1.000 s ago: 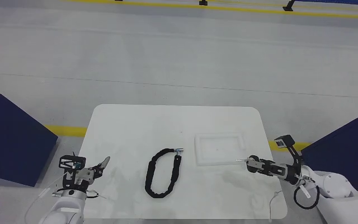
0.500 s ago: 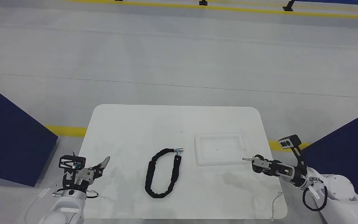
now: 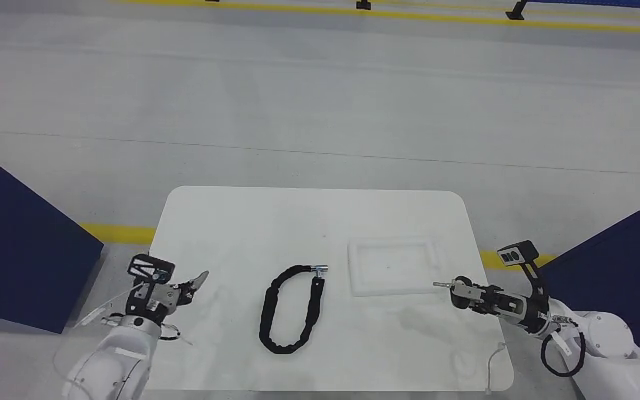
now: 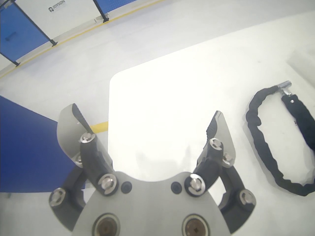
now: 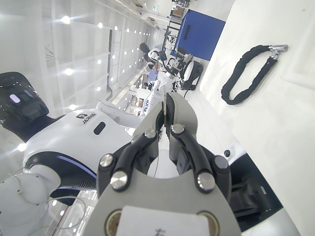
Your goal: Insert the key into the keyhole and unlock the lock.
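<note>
Grey-tipped, the left gripper [image 4: 145, 114] hangs over the white surface [image 3: 300, 220] well left of the chain lock [image 4: 299, 111], fingers spread wide and holding nothing. The chain lock lies in a closed black loop, its metal barrel [image 4: 284, 84] at the end away from the robot. Just right of the chain lock sits a shallow white tray [image 3: 391, 240]. Farther right, the right gripper [image 5: 165, 99] pinches the key [image 3: 440, 286], its tip pointing toward the chain lock.

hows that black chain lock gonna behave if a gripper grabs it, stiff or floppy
Probably floppy: the chain lock lies in a slack, uneven loop on the table, so if it is grabbed at one spot the rest would likely sag and drag. Its wrinkled black sleeve looks grippy rather than slick. The metal end might swing.
</note>
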Tool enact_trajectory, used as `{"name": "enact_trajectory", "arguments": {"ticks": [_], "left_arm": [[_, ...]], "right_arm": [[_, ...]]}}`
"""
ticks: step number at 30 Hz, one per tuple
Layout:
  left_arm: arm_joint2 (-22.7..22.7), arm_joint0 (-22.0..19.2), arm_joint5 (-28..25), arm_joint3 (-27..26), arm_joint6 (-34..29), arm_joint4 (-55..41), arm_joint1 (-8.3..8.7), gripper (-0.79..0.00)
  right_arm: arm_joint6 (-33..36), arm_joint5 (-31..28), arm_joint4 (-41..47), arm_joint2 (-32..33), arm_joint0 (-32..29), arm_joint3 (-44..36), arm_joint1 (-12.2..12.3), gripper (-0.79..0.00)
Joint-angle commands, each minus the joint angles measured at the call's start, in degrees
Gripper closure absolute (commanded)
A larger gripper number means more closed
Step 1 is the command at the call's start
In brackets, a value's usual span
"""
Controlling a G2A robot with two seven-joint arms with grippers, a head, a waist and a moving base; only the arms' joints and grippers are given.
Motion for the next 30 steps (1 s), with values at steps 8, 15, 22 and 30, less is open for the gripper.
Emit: {"name": "enact_trajectory", "arguments": {"ticks": [8, 15, 22, 30], "left_arm": [[13.2, -19.1, -12.8, 6.4, -21.2, 3.6, -0.78, -0.785], [27.0, -34.1, -16.7, 20.2, -28.0, 1.0, -3.70, -0.785], [38.6, -43.6, -16.7, 32.8, -27.5, -0.3, -7.50, -0.785], [45.9, -48.5, -18.2, 43.4, -26.0, -2.5, -10.95, -0.785]], "right_arm": [[0.0, 0.0, 0.0, 0.0, 0.0, 0.0, 0.0, 0.000], [0.0, 0.0, 0.0, 0.0, 0.0, 0.0, 0.0, 0.000], [0.0, 0.0, 0.0, 0.0, 0.0, 0.0, 0.0, 0.000], [0.0, 0.0, 0.0, 0.0, 0.0, 0.0, 0.0, 0.000]]}}
